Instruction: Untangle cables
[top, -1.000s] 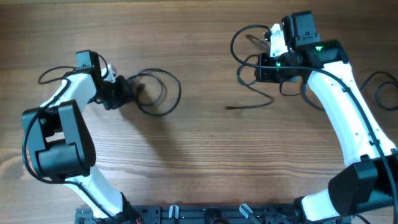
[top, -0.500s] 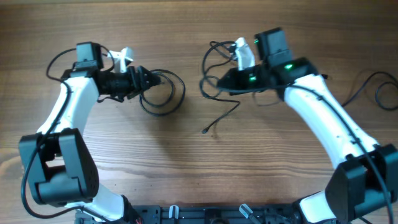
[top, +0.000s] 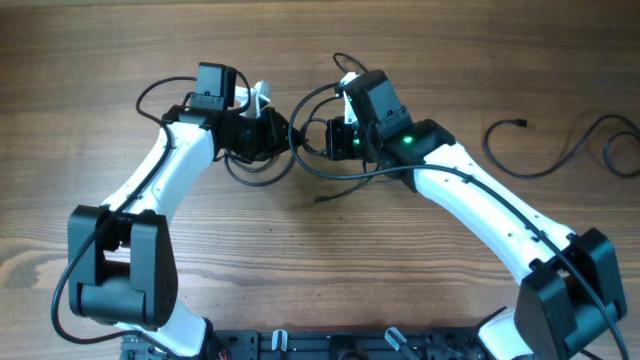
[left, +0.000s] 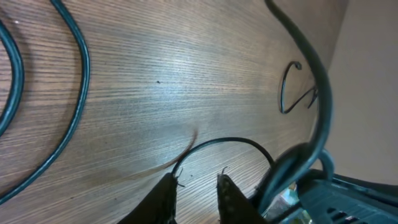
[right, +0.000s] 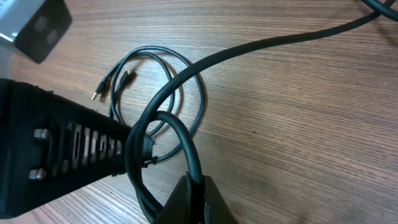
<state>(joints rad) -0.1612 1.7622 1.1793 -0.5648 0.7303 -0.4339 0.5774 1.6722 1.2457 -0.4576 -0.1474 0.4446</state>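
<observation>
Left gripper (left: 198, 190): jaws a narrow gap apart, with bare wood showing between the tips. I see nothing pinched; one thin loop arcs just past them.
Right gripper (right: 191, 190): jaws pressed together on a strand of the cables (right: 261, 43).
Cables: mid-table (top: 300, 280), looped between both grippers, with a coil lying flat beneath.
Loose cable (top: 575, 147): far right, well apart.

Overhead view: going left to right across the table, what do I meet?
left gripper → right gripper, shut on the tangled cables → loose cable lying apart at the far right.
</observation>
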